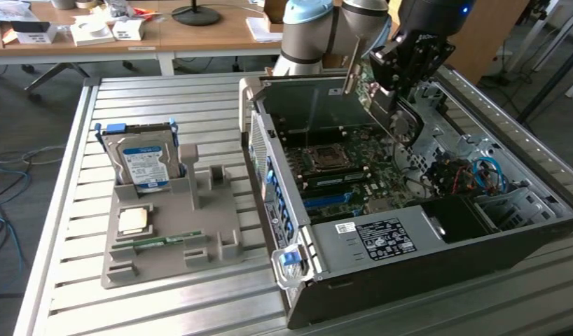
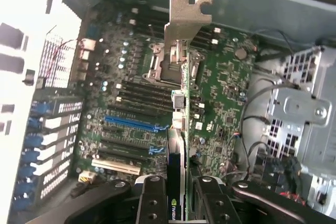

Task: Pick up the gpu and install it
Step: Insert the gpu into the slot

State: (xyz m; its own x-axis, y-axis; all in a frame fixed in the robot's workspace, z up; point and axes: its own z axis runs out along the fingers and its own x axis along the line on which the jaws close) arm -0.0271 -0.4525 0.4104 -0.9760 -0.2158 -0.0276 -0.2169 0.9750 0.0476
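Observation:
My gripper (image 1: 405, 66) is shut on the gpu (image 1: 373, 89), a thin card hanging tilted over the open computer case (image 1: 380, 280) near its far wall. In the wrist view the gpu (image 2: 181, 124) is seen edge-on between the two black fingers (image 2: 153, 199), with its metal bracket (image 2: 186, 17) at the far end. Under it lies the green motherboard (image 2: 131, 103) with its blue and black expansion slots (image 2: 134, 125) and the CPU socket (image 2: 163, 66). The card is above the board and clear of the slots.
On the slatted metal table (image 1: 71, 210), to the exterior view's left of the case, a grey fixture tray (image 1: 174, 238) holds an upright silver hard drive (image 1: 141, 157), a small chip (image 1: 132, 220) and a green memory stick (image 1: 160, 242). Cables and a drive cage (image 1: 473, 175) occupy the case's right side.

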